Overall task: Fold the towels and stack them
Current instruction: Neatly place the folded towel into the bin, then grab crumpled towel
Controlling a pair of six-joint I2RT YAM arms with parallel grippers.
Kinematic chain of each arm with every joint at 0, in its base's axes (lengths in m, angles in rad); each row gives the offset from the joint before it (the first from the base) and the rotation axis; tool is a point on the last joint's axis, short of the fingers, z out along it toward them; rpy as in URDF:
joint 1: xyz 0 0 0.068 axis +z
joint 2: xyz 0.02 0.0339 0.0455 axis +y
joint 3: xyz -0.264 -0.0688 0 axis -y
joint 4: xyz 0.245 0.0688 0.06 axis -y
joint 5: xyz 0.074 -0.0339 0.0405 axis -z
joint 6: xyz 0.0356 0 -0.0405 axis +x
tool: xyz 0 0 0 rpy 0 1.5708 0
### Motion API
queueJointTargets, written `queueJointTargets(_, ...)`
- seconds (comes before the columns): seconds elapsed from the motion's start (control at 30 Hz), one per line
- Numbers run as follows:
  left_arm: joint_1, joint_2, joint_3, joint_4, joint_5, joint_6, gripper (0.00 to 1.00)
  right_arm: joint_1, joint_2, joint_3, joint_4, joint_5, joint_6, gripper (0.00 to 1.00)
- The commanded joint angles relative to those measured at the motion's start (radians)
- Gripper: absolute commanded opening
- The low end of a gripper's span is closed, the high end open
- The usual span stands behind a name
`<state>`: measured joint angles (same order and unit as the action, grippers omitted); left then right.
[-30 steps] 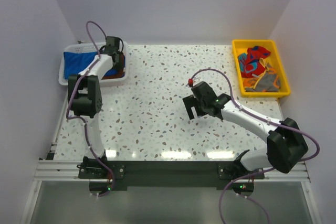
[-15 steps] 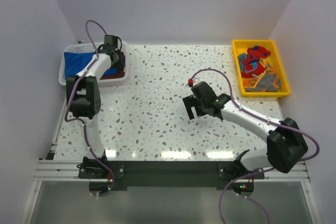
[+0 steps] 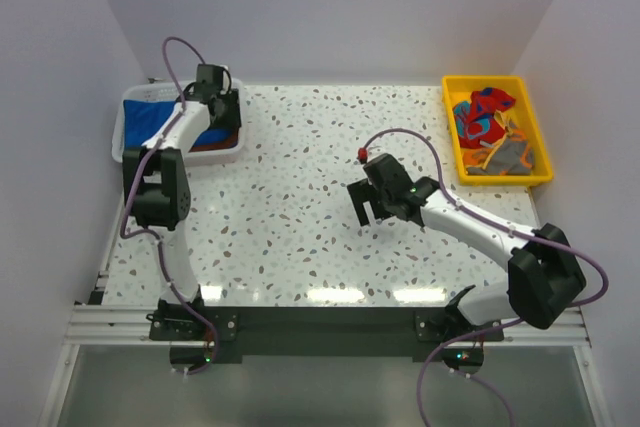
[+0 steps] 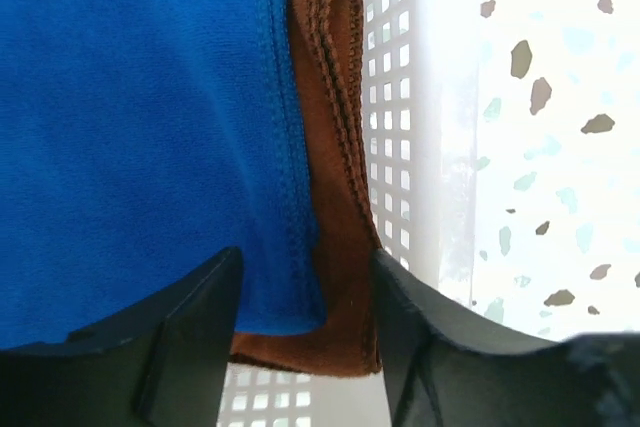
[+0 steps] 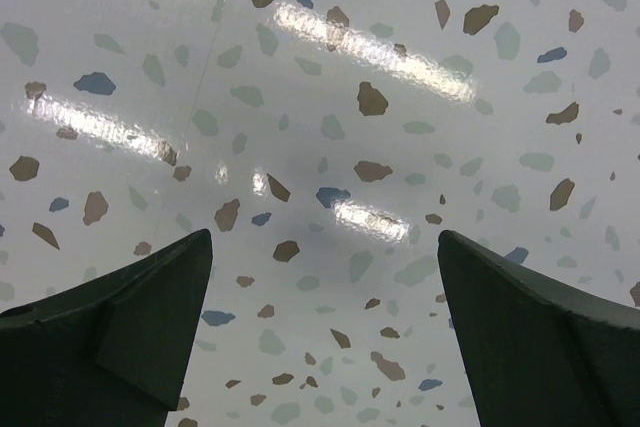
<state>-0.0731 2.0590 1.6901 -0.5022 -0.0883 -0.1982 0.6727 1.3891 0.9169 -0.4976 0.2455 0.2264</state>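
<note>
A folded blue towel (image 4: 130,127) lies on a folded brown towel (image 4: 335,147) inside the white lattice basket (image 4: 400,97). My left gripper (image 4: 305,297) hangs over the near corner of that stack, jaws open, fingers standing either side of the corner without pinching it. From above, the left gripper (image 3: 222,112) is at the right end of the basket (image 3: 130,112), over the blue towel (image 3: 150,117). My right gripper (image 3: 368,209) hovers open over the bare speckled table (image 5: 330,147) with nothing between its fingers (image 5: 130,327).
A yellow bin (image 3: 452,137) at the back right holds crumpled red, blue and grey towels (image 3: 485,117). The white basket sits at the back left corner against the wall. White walls close in the table on three sides.
The left gripper's jaws have parted, letting go of the towel corner in the basket. The right arm has not moved.
</note>
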Motion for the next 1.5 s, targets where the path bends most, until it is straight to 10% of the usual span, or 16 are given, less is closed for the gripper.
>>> queueJointTargets(0.0,-0.005,-0.138,0.017,-0.010,0.061,-0.018,0.62,-0.005,0.002,0.086,0.001,0.057,-0.005,0.98)
queueJointTargets(0.27,-0.004,-0.423,-0.105,-0.058,0.111,-0.049,0.88,-0.133,0.025,0.286,-0.099,0.299,-0.013,0.99)
queueJointTargets(0.6,-0.005,-1.039,-0.757,0.169,0.056,-0.069,0.98,-0.599,0.165,0.444,-0.111,0.353,0.146,0.99)
queueJointTargets(1.1,-0.042,-1.085,-0.905,0.168,-0.031,-0.066,0.98,-0.895,0.617,0.565,0.034,0.088,0.255,0.81)
queueJointTargets(1.2,-0.042,-1.086,-0.905,0.160,-0.045,-0.067,0.98,-0.903,0.653,0.570,0.053,0.080,0.249,0.73)
queueJointTargets(1.37,-0.042,-1.085,-0.903,0.159,-0.044,-0.060,0.98,-0.915,0.599,0.550,0.070,0.109,0.209,0.15)
queueJointTargets(1.47,-0.042,-1.085,-0.900,0.160,-0.025,-0.055,0.97,-0.914,0.526,0.554,0.038,0.153,0.180,0.00)
